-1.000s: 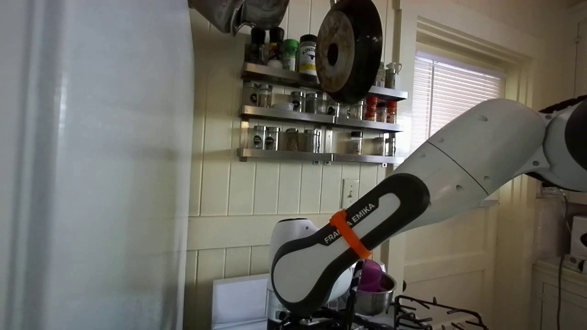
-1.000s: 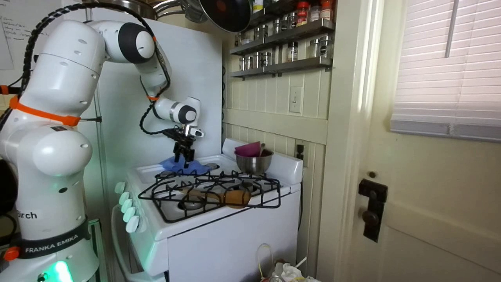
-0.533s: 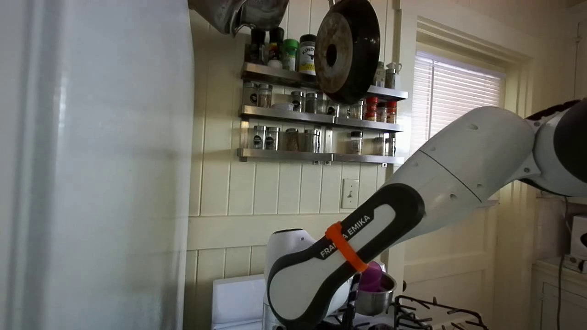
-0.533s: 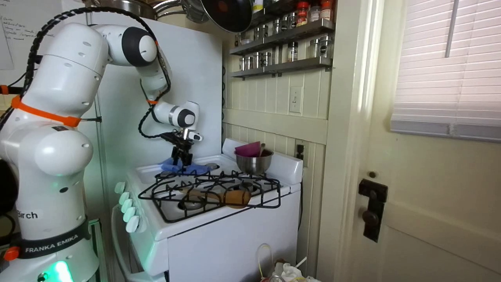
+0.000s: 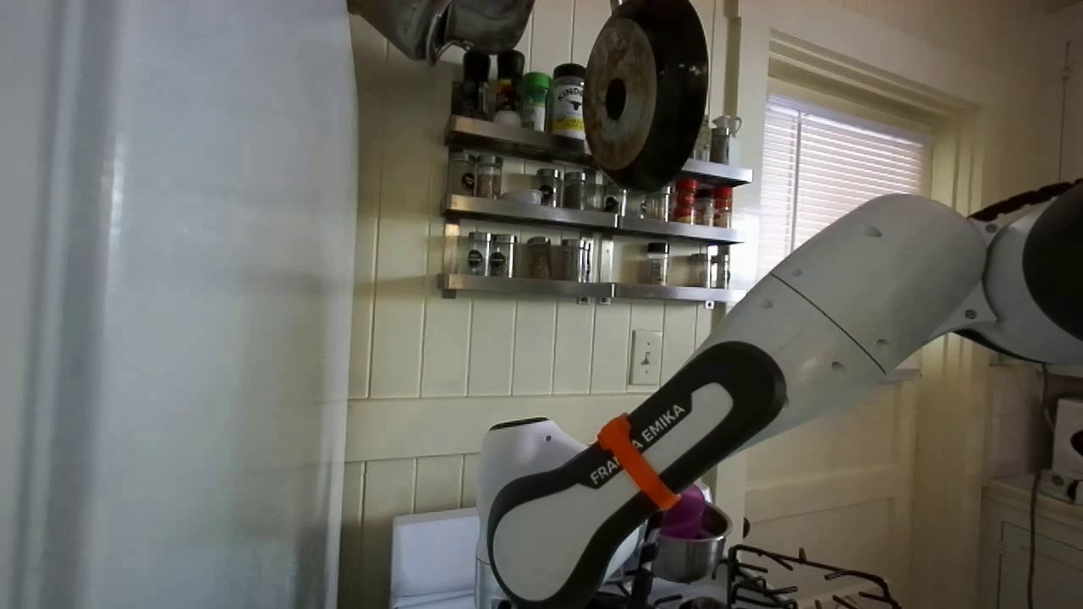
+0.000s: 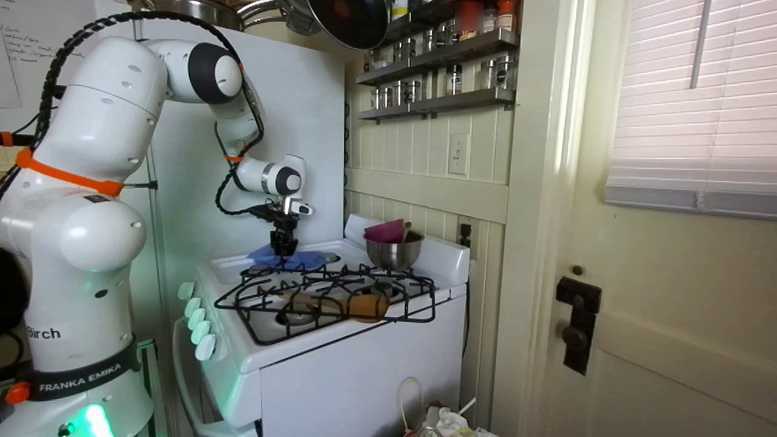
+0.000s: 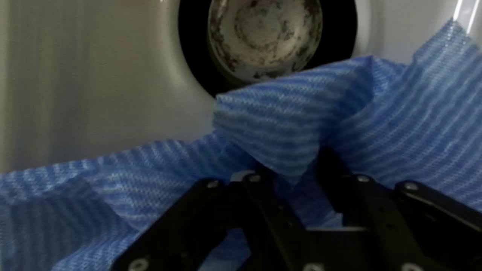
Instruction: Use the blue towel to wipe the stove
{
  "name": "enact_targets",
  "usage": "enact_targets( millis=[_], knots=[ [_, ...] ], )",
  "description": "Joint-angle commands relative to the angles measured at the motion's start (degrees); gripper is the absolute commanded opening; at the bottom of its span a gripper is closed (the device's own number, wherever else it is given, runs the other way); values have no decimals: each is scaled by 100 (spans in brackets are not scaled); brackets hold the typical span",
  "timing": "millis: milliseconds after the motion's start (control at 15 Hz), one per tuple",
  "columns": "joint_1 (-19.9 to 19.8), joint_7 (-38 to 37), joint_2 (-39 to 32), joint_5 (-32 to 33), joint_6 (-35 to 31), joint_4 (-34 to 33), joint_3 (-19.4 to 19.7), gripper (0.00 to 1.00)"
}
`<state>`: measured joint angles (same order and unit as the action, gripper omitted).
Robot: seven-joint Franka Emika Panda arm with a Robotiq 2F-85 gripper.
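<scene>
The blue towel (image 6: 309, 260) lies crumpled on the back of the white stove (image 6: 358, 364), near its far left corner. My gripper (image 6: 283, 252) points down into it. In the wrist view the towel (image 7: 414, 124) spreads to both sides, with a fold rising between the black fingers of the gripper (image 7: 295, 165). Those fingers stand partly apart with cloth bunched in the gap. The fold hides part of the tips, so I cannot tell whether they grip. A round burner (image 7: 265, 34) shows just beyond the towel. The arm and frame edge hide gripper and towel in an exterior view.
Black grates (image 6: 264, 343) lie over the stove top, with a wooden utensil (image 6: 367, 308) among them. A metal bowl (image 6: 393, 254) holding a purple cup stands at the back. The tall white panel (image 6: 297, 115) borders the stove's left side. A pan (image 5: 647, 93) hangs above.
My gripper has come down into the blue towel, and its fingers have drawn closer together. The wrist has shifted slightly. The towel stays in the same place on the stove.
</scene>
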<state>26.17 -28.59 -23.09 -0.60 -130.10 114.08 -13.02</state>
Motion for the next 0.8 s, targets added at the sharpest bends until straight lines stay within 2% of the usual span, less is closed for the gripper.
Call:
enact_targets(
  millis=[0, 67, 133, 733],
  knots=[
    [133, -454, 42, 264, -88, 144, 155, 7],
    [122, -537, 41, 255, -77, 176, 167, 1],
    [117, -645, 42, 251, -49, 210, 188, 0],
    [-64, -1752, 573, 96, -35, 1110, 228, 1]
  ],
)
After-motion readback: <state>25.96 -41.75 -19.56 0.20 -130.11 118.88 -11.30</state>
